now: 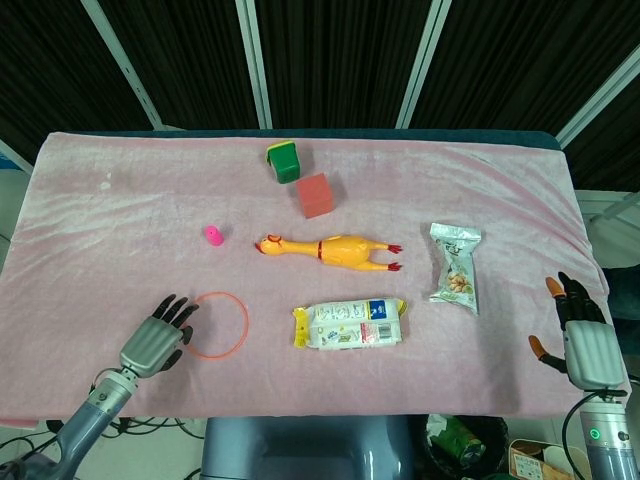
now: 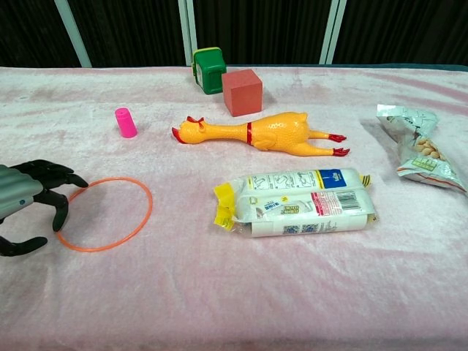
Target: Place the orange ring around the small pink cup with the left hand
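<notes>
The thin orange ring [image 1: 225, 326] [image 2: 117, 213] lies flat on the pink cloth, front left. The small pink cup [image 1: 213, 235] [image 2: 125, 122] stands upright behind it, apart from it. My left hand [image 1: 157, 340] [image 2: 31, 202] is at the ring's left edge with fingers spread; its fingertips [image 2: 72, 180] reach over the ring's left rim, and it holds nothing. My right hand [image 1: 580, 335] rests open at the table's front right corner, far from the ring, and the chest view does not show it.
A yellow rubber chicken [image 1: 330, 250] [image 2: 259, 133] lies mid-table. A white snack pack [image 1: 350, 324] [image 2: 296, 202] sits right of the ring. A red block [image 1: 315, 195] and a green block [image 1: 284, 161] stand at the back. A nut bag [image 1: 456, 266] lies to the right.
</notes>
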`<move>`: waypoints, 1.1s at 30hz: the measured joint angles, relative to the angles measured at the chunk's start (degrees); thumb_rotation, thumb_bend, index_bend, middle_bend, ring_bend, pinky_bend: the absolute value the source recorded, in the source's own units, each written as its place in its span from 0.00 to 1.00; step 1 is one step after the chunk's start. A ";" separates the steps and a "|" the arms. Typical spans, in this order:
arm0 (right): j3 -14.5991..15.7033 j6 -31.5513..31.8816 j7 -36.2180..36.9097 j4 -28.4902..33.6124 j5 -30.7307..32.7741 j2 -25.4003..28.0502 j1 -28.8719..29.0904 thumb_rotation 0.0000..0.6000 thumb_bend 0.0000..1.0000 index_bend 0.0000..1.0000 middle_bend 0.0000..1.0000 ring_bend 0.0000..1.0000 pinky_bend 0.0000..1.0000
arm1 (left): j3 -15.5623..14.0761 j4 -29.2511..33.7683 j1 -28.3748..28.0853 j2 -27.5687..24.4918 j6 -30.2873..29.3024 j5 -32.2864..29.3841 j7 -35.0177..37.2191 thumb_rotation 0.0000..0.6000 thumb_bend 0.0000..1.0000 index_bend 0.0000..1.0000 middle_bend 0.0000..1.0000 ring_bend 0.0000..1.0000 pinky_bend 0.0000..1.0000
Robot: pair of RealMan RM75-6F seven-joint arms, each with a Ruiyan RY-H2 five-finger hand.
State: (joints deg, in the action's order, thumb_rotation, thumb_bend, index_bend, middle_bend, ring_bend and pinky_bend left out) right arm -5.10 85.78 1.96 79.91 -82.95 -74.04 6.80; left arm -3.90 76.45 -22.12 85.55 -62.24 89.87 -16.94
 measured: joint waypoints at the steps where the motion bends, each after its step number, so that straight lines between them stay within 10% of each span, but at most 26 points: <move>1: -0.10 0.03 0.14 -0.08 0.00 0.00 -0.02 1.00 0.20 0.00 0.00 0.00 0.18 | 0.02 -0.37 -0.05 0.31 0.09 -0.11 -0.20 1.00 0.37 0.51 0.11 0.00 0.00; 33: -0.33 -1.48 -0.23 -0.15 -0.15 -0.26 0.01 1.00 0.20 0.00 0.00 0.00 0.18 | 0.01 -1.87 -1.21 1.91 0.56 -1.32 -0.73 1.00 0.37 0.55 0.11 0.00 0.00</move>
State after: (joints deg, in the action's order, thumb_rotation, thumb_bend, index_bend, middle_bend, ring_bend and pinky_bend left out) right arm -5.43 84.30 1.73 79.76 -83.10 -74.30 6.81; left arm -3.89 74.58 -23.32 87.46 -61.68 88.54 -17.67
